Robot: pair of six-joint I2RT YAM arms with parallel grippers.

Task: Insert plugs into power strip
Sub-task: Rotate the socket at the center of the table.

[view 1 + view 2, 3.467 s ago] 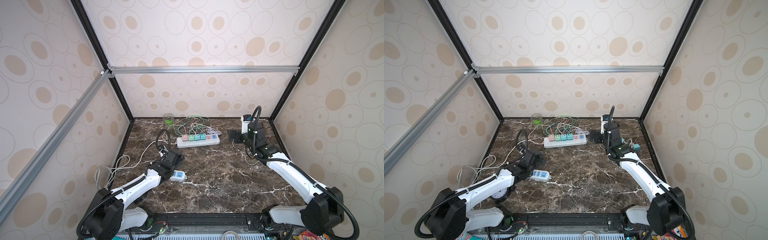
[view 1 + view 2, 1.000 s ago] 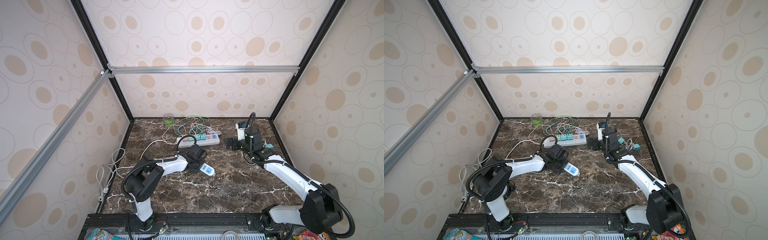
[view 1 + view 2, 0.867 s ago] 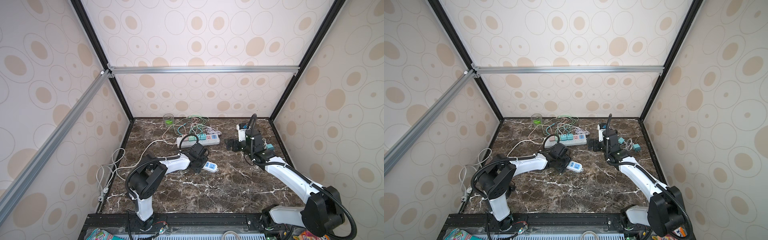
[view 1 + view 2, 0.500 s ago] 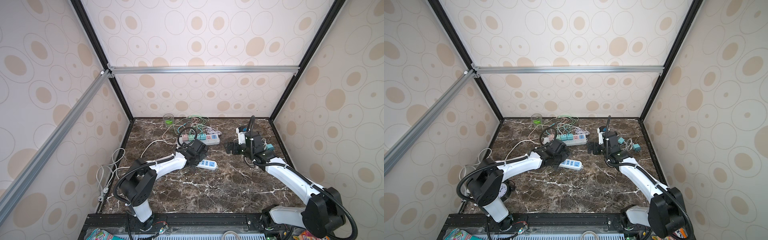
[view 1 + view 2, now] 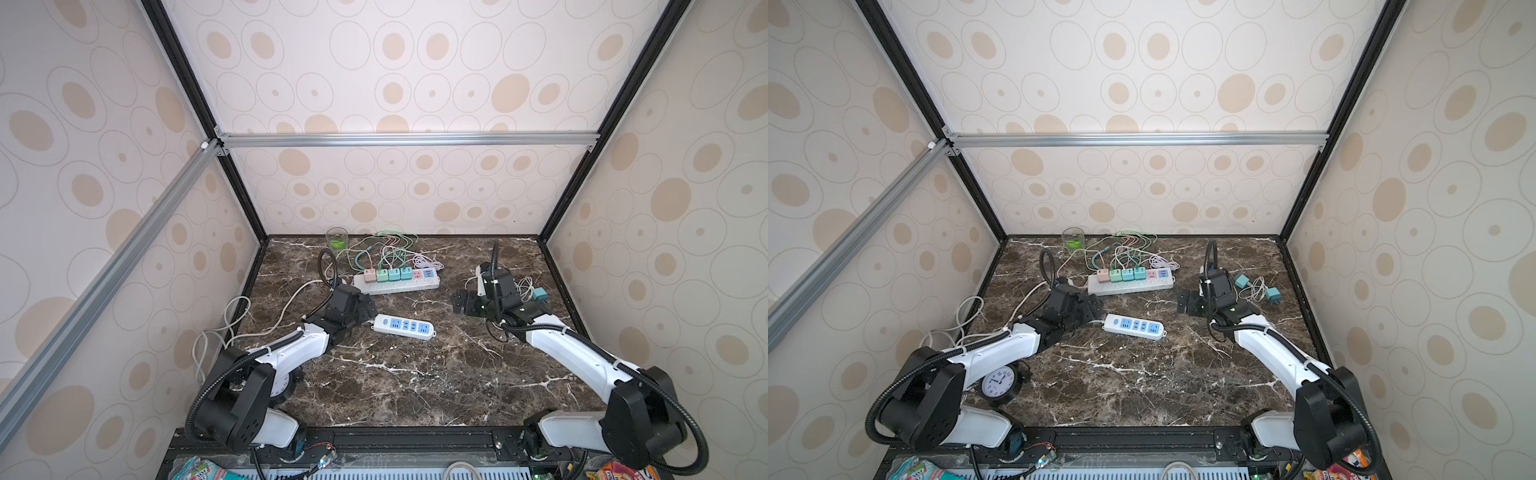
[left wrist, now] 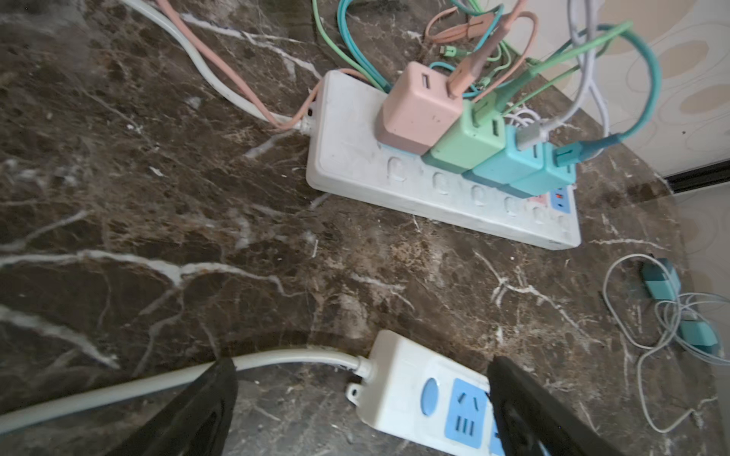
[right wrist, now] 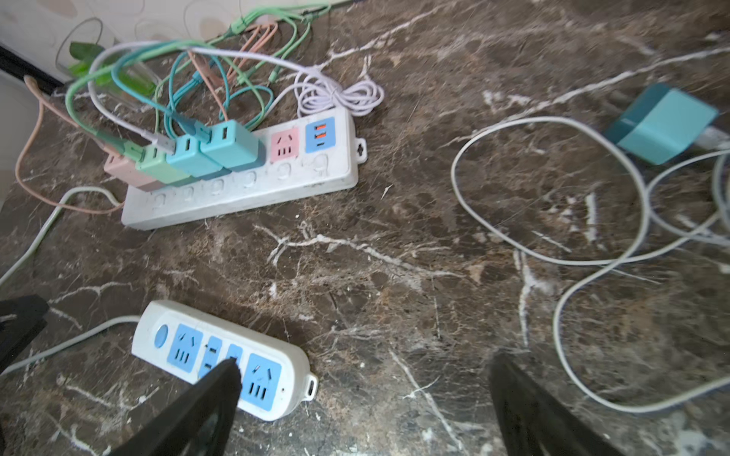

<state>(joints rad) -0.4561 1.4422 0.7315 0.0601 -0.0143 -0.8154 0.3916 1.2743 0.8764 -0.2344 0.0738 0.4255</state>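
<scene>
The left gripper (image 6: 361, 363) gapes wide over the corded end of a small power strip (image 6: 414, 395). Beyond it, a long power strip (image 6: 355, 158) holds pink, green and two teal plugs (image 6: 466, 142).

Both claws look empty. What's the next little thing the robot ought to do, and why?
Probably the right gripper should swing over to the nearer loose teal adapter and close on it. Its jaws stand open and empty, the adapter lies unplugged beside it, and the small power strip has every blue socket free.
</scene>
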